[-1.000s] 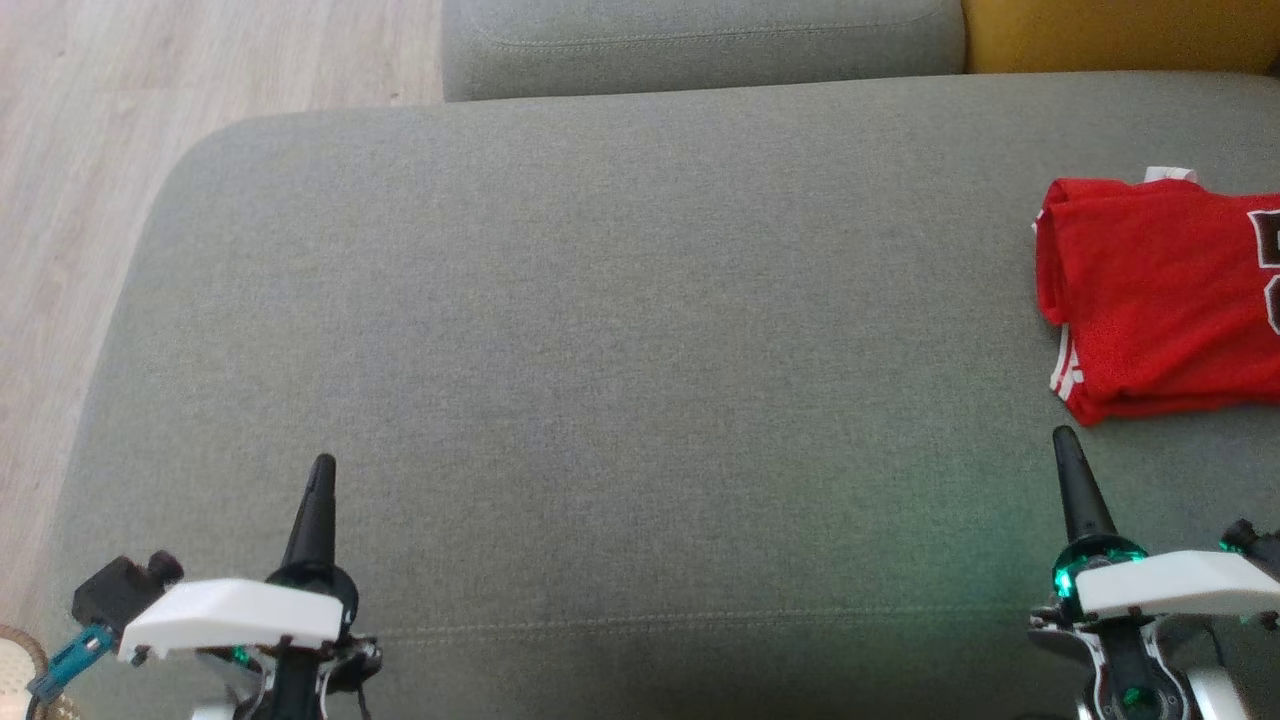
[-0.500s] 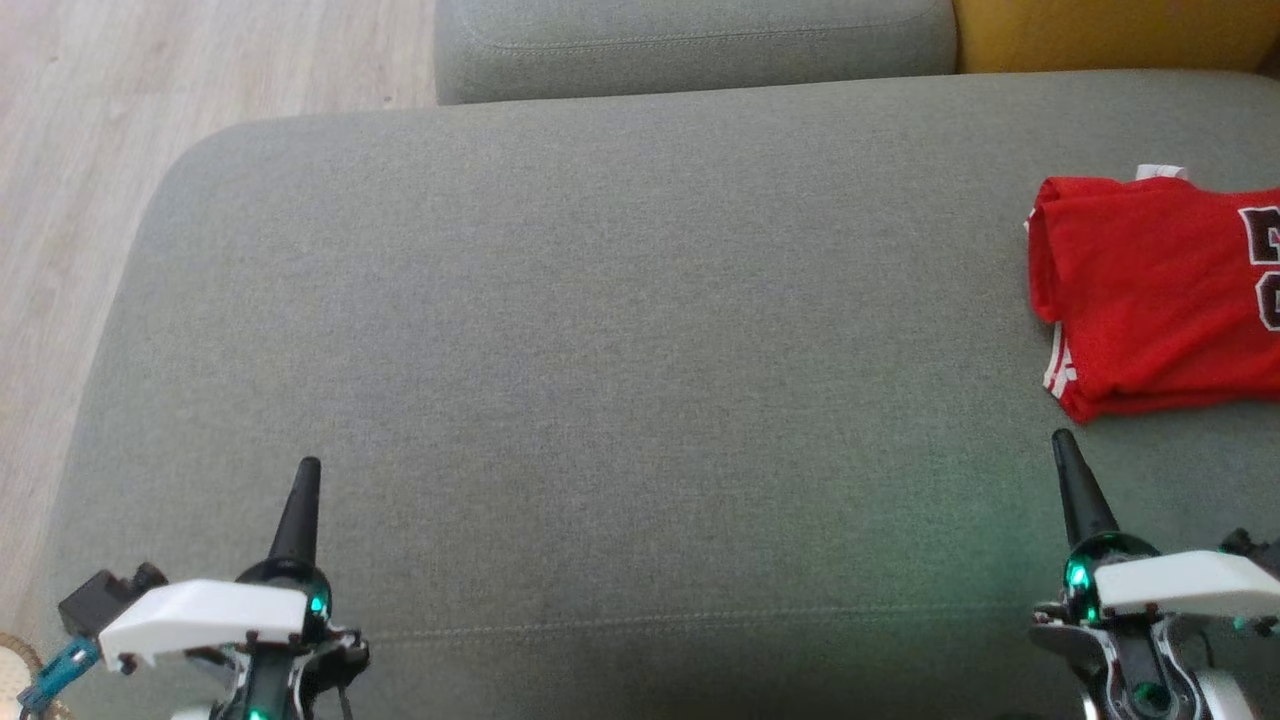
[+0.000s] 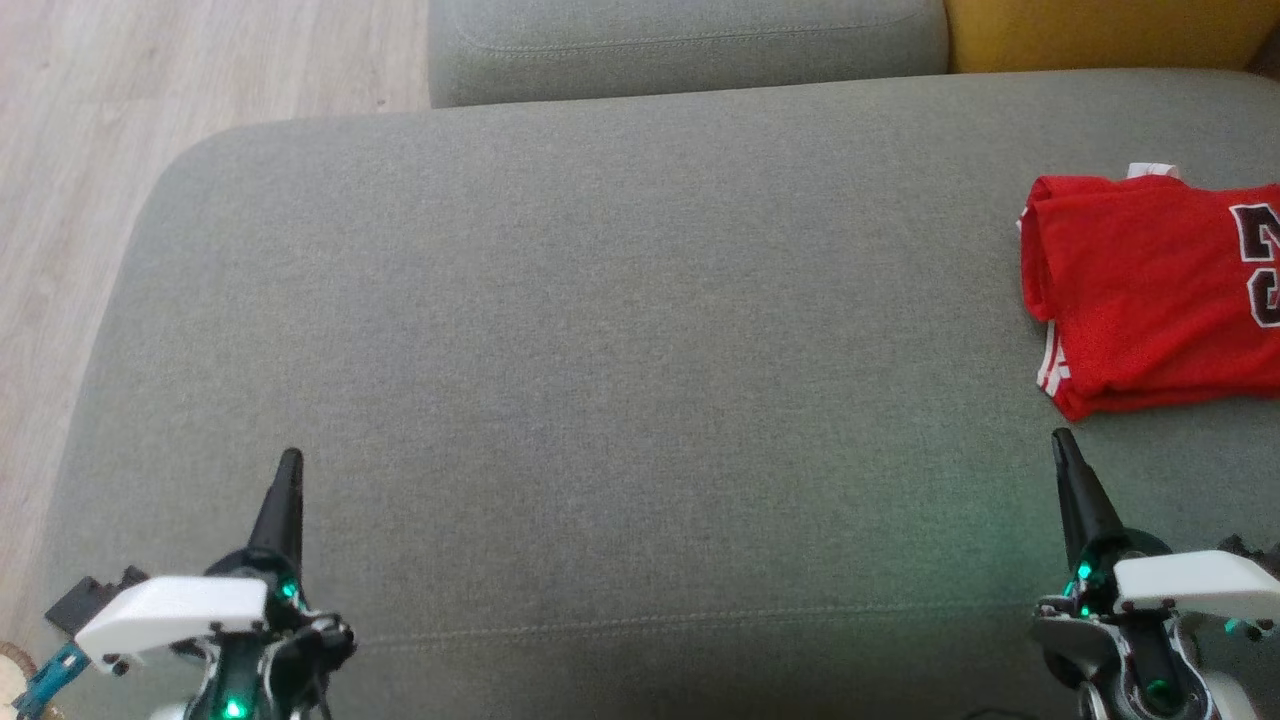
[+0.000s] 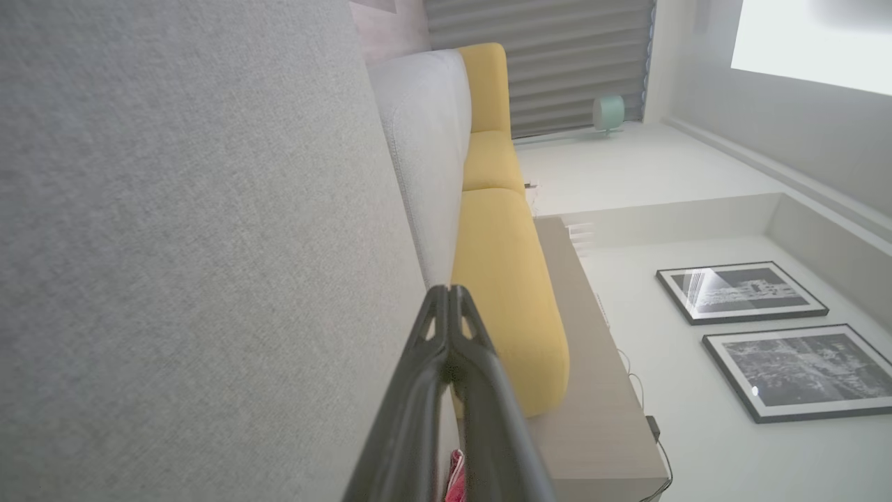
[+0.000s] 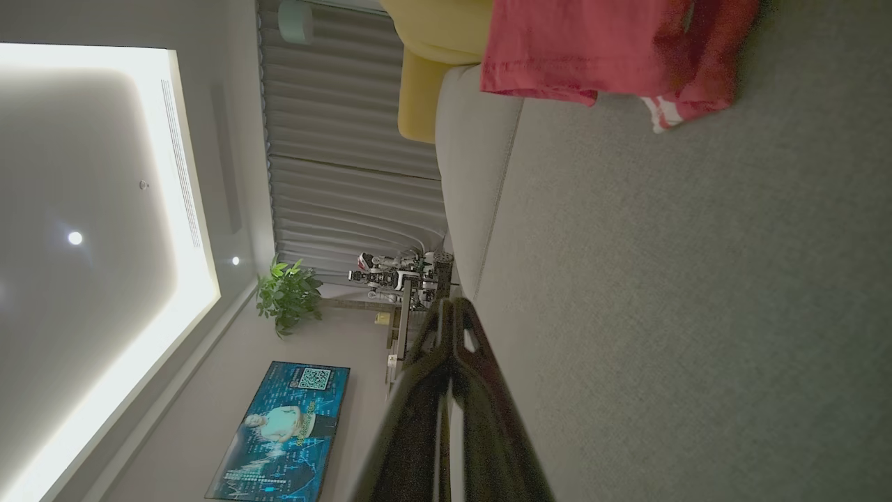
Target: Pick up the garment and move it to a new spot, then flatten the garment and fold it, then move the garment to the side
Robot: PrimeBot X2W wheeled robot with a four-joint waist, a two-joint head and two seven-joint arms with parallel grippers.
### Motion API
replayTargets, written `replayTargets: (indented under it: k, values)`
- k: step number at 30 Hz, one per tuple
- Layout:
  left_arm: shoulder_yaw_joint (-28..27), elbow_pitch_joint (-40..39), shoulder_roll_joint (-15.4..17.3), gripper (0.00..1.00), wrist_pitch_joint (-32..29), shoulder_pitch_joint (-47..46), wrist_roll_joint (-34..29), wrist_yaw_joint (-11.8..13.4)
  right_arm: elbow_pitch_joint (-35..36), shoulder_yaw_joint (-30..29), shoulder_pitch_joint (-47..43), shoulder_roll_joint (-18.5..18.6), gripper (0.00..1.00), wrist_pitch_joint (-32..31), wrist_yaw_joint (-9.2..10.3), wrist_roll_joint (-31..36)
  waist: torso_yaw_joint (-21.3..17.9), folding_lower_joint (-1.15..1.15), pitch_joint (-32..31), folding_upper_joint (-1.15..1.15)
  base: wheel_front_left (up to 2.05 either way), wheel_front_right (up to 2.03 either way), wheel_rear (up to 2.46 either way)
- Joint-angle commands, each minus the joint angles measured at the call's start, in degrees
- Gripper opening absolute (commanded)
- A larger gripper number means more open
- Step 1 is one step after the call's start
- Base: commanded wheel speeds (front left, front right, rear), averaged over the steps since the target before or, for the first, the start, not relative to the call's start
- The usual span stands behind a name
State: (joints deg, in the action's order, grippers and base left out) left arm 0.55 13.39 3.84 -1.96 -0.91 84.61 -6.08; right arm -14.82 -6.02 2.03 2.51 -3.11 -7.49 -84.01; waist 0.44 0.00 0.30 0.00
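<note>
Pictured over a grey sofa seat (image 3: 600, 350): left tool (image 3: 289, 458) and right tool (image 3: 1058, 438), well apart, each with its two long dark fingers pressed together to a single point and clamped on nothing. Just ahead of the right tool's tip and a little to its outer side, not touching it: the red garment (image 3: 1140, 290), folded into a rough rectangle and lying flat on the seat. White stripes on the corner nearest that tip, dark lettering on the far part, cut off by the edge of the head view. Well across from the left tool, with bare grey fabric between. Beyond both tips, at the far edge of the seat: a grey back cushion (image 3: 690, 45), and beside it, on the right tool's side, a yellow cushion (image 3: 1100, 30). Off the left tool's outer side, past the seat's rounded corner: pale wooden floor (image 3: 150, 90). From the right wrist, the same closed fingers, with the garment ahead and off to one side.
</note>
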Motion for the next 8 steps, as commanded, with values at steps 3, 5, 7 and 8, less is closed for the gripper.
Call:
replayTargets:
  k: [3,5,7,8]
  values:
    - [-2.94,-0.97,1.0,0.0,-0.79,-4.06,3.27,-0.62,1.53,0.75,3.52,1.15,0.0,-0.93,0.0,-3.13,-0.12,0.0,-0.03,0.0,0.0,0.0,0.0]
    - [-3.26,-0.65,0.98,0.0,-1.14,-4.27,4.66,-0.79,1.39,0.71,3.63,1.15,0.0,-1.27,0.0,-4.4,-0.19,0.0,-0.05,0.0,0.0,0.0,0.0]
    - [-3.59,-0.33,0.97,0.0,-1.49,-4.49,6.05,-0.96,1.24,0.66,3.75,1.15,0.0,-1.61,0.0,-5.67,-0.26,0.0,-0.07,0.0,0.0,0.0,0.0]
    - [-3.75,-0.17,0.96,0.0,-1.66,-4.6,6.75,-1.04,1.17,0.64,3.81,1.15,0.0,-1.79,0.0,-6.3,-0.29,0.0,-0.08,0.0,0.0,0.0,0.0]
